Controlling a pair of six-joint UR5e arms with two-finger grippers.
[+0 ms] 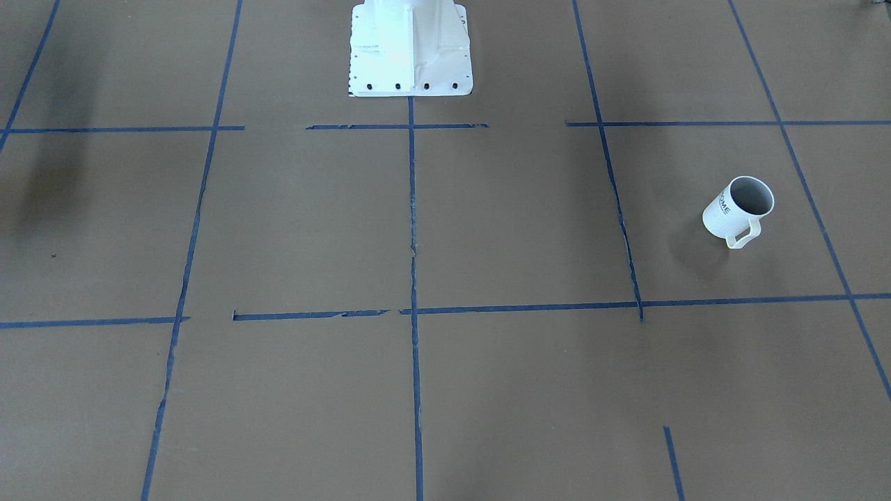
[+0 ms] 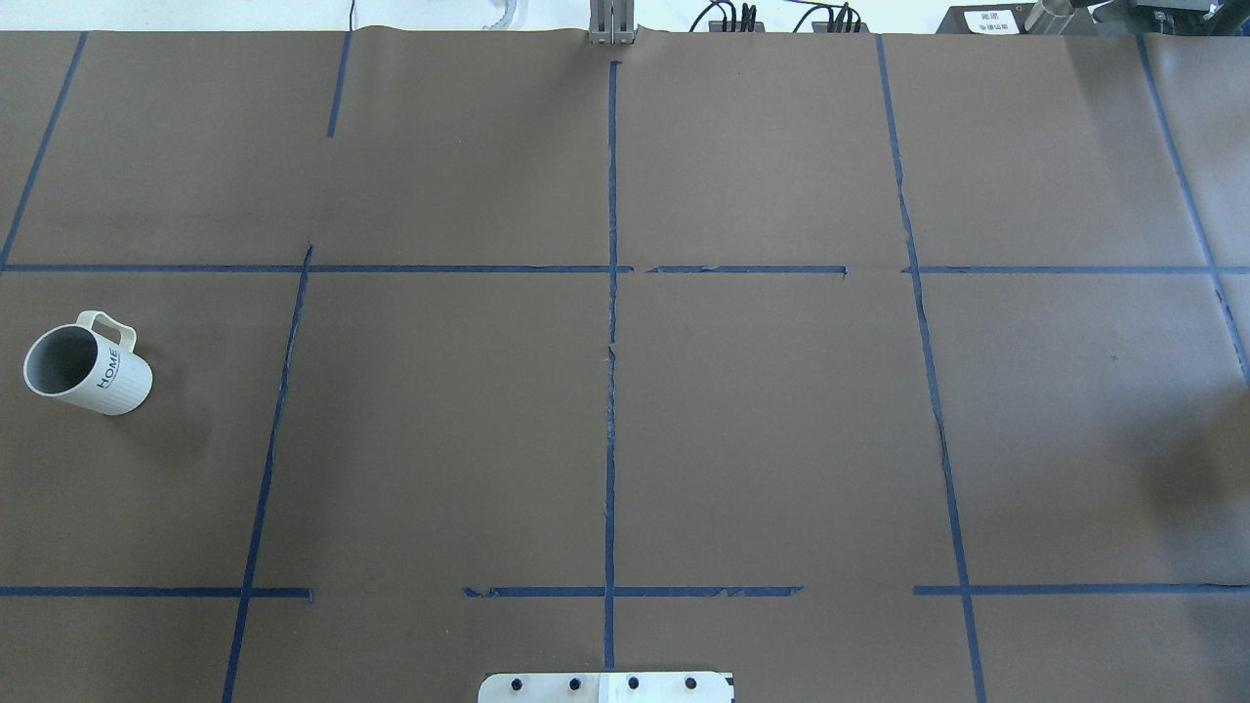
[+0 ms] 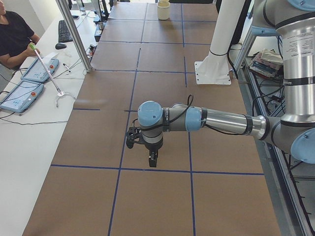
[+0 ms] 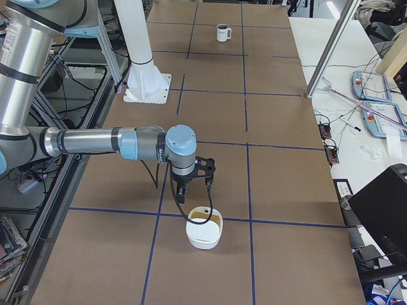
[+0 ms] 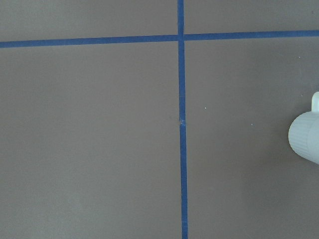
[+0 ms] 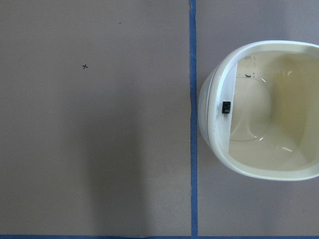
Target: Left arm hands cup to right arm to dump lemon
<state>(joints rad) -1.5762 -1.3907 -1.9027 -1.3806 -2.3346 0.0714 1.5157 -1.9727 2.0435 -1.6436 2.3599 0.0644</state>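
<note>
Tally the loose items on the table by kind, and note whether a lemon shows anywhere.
White mug: 1
Cream bowl: 1
Lemon: 0 visible in any view
Total: 2

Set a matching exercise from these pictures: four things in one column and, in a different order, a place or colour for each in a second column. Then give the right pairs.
Things
1. cup
2. cream bowl
3. white pedestal
4. tape lines

Descriptions
A. blue, marking a grid on the table
B. upright, far out on the robot's left side
C. at the middle of the robot's own edge
D. far out on the robot's right side

Pairs: 1-B, 2-D, 3-C, 4-A
</note>
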